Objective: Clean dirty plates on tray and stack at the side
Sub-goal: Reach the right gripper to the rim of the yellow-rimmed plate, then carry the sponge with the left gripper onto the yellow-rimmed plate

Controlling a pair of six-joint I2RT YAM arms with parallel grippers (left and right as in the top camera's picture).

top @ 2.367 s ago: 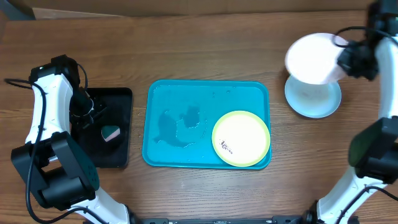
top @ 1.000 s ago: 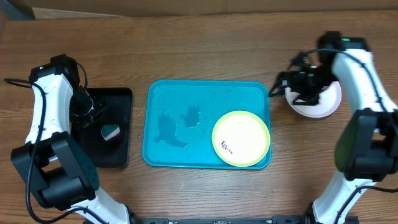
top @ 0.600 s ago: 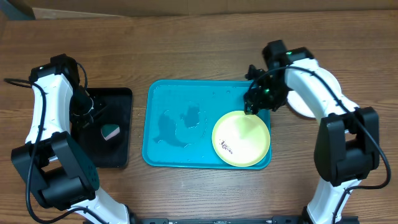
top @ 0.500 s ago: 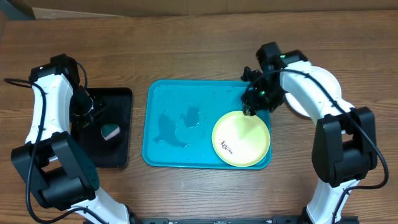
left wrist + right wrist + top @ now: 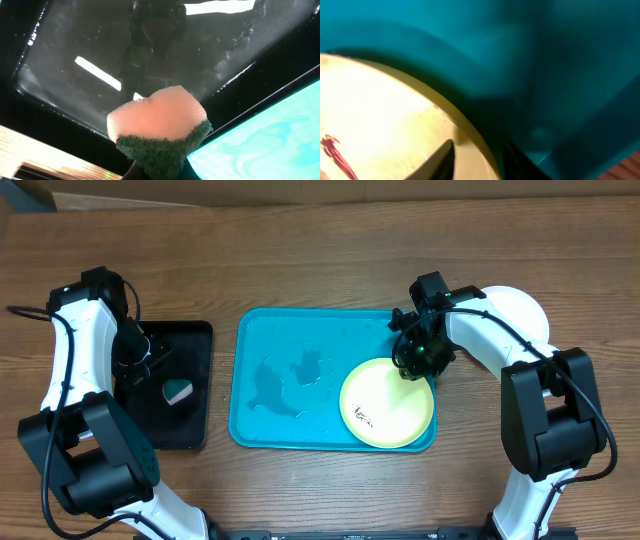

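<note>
Overhead: my right end effector [image 5: 415,360] has left the white plate [image 5: 520,308], which it carried moments ago. That plate now rests on the light-blue plate behind my forearm, well apart from the end effector. The end effector has come down at the rim of the yellow-green plate [image 5: 385,405], which lies just in front of and below it in a corner of the teal tray [image 5: 300,330]. I judge this to be the last plate left on the tray. Its smear [image 5: 362,417] shows that it is not yet clean. The light-blue plate is hidden beneath the white plate.

Left wrist: my left end effector [image 5: 150,358] hangs over the black tray [image 5: 125,60], apparently clamped on the sponge [image 5: 157,125]. The fingers are almost wholly cut off below it. The teal tray [image 5: 270,135] lies beside it.

Right wrist: the right end effector [image 5: 477,157] has its jaws apart, one over the yellow-green plate [image 5: 380,115] and one outside the rim. Blur and shadow hide whether either touches. The smear [image 5: 335,152] sits off to one side, and the teal tray [image 5: 545,60] fills the rest of the view.
</note>
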